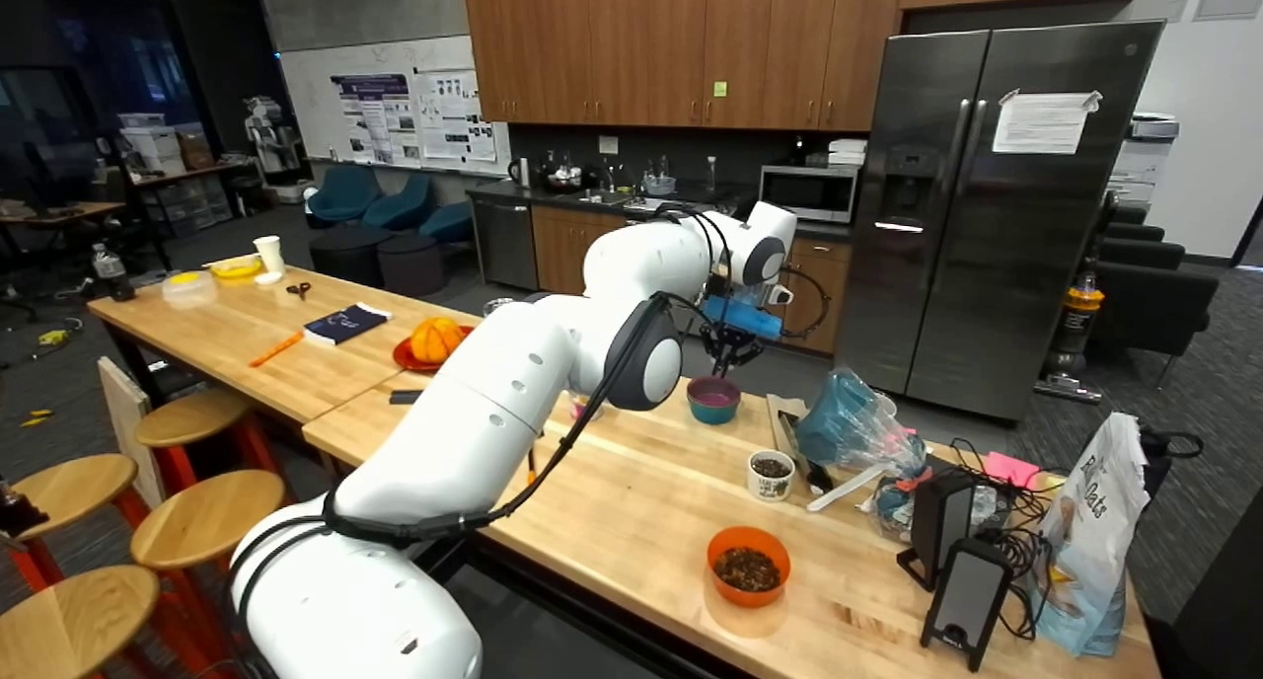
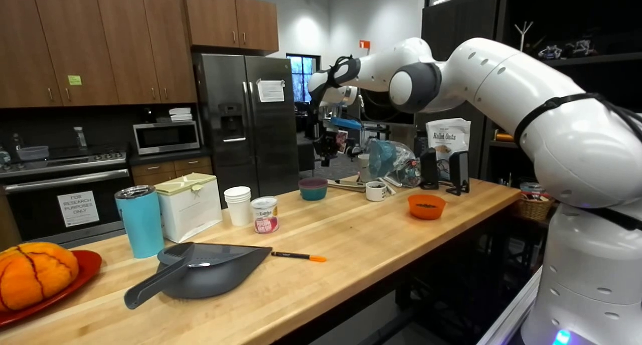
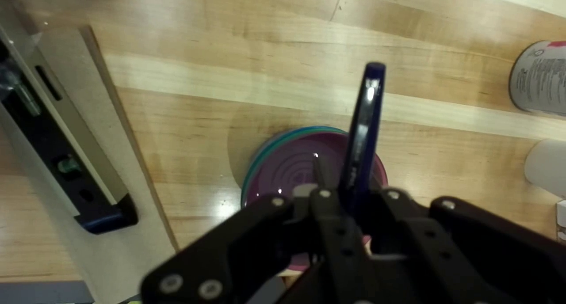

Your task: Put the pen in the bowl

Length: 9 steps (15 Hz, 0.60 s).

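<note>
With a black jointed claw [image 3: 352,197], pinched a slim, glossy dark-blue pen [image 3: 363,127].
Held it above a small, round purple-maroon bowl [image 3: 287,167], nested in a round teal bowl [image 2: 313,194] below the claw.

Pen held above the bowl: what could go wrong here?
If released here, the pen might land partly outside the purple bowl: one pen end shows beyond the rim in the wrist view. The purple bowl sits stacked in the teal bowl, so a bump from the fingers could shift both.
</note>
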{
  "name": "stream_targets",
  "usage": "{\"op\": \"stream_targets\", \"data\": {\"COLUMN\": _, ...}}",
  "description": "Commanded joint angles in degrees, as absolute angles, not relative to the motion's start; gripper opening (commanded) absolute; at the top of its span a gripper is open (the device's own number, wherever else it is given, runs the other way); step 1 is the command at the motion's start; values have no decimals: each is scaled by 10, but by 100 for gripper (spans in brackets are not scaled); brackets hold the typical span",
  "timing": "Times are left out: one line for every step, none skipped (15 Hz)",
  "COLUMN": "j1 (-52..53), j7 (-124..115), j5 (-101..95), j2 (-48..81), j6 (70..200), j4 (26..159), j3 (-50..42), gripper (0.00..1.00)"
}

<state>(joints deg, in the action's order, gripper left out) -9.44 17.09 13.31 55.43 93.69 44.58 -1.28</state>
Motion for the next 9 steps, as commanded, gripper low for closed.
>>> {"op": "stream_targets", "data": {"j1": -105, "j7": 178, "j5": 138, "j2": 557, "j6": 936, "j4": 445, "j3": -11, "gripper": 4}}
{"op": "stream_targets", "data": {"j1": -109, "j7": 182, "j5": 139, "j2": 557, "j6": 935, "j4": 445, "j3": -11, "gripper": 4}}
{"op": "stream_targets", "data": {"j1": -115, "j7": 189, "j5": 139, "j2": 557, "j6": 929, "j4": 446, "j3": -11, "gripper": 4}}
{"op": "stream_targets", "data": {"j1": -119, "j7": 192, "j5": 137, "j2": 556, "j6": 927, "j4": 447, "j3": -12, "gripper": 4}}
{"op": "stream_targets", "data": {"j1": -126, "j7": 200, "j5": 137, "j2": 555, "j6": 923, "j4": 448, "j3": -12, "gripper": 39}}
{"op": "stream_targets", "data": {"j1": -134, "j7": 208, "j5": 137, "j2": 555, "j6": 917, "j4": 448, "j3": -12, "gripper": 40}}
{"op": "stream_targets", "data": {"j1": -141, "j7": 216, "j5": 136, "j2": 553, "j6": 914, "j4": 450, "j3": -13, "gripper": 44}}
{"op": "stream_targets", "data": {"j1": -150, "j7": 226, "j5": 136, "j2": 551, "j6": 909, "j4": 450, "j3": -13, "gripper": 49}}
{"op": "stream_targets", "data": {"j1": -158, "j7": 234, "j5": 136, "j2": 551, "j6": 905, "j4": 450, "j3": -13, "gripper": 56}}
